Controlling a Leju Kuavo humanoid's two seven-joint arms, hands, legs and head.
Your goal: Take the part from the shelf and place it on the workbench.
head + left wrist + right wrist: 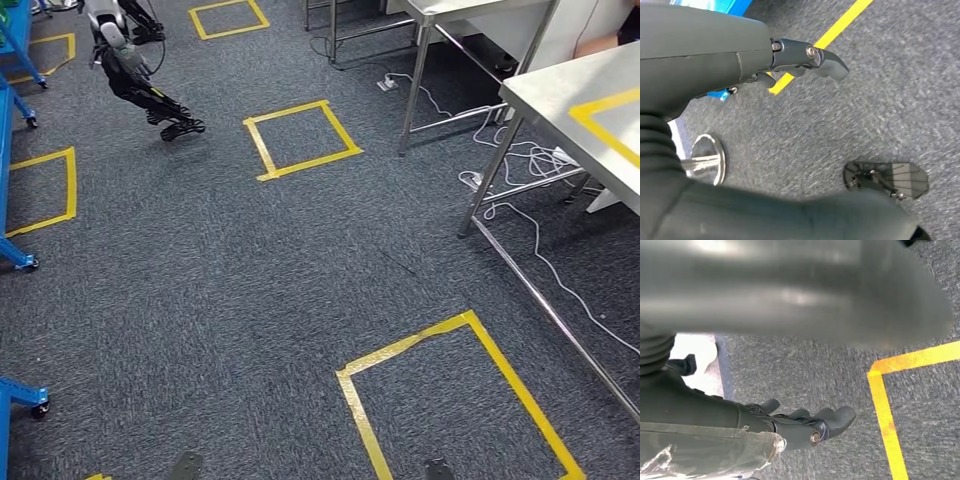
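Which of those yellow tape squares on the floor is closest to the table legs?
The middle square, lying just left of the nearer metal table leg; the others sit farther away.

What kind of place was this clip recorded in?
Probably a robotics lab or workshop: yellow tape squares marked on grey carpet, steel workbenches, blue wheeled racks along one side.

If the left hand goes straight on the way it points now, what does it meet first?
Probably only the grey carpet. The left hand, holding nothing, points past a yellow tape line, with nothing standing in that line, though depth is unclear.
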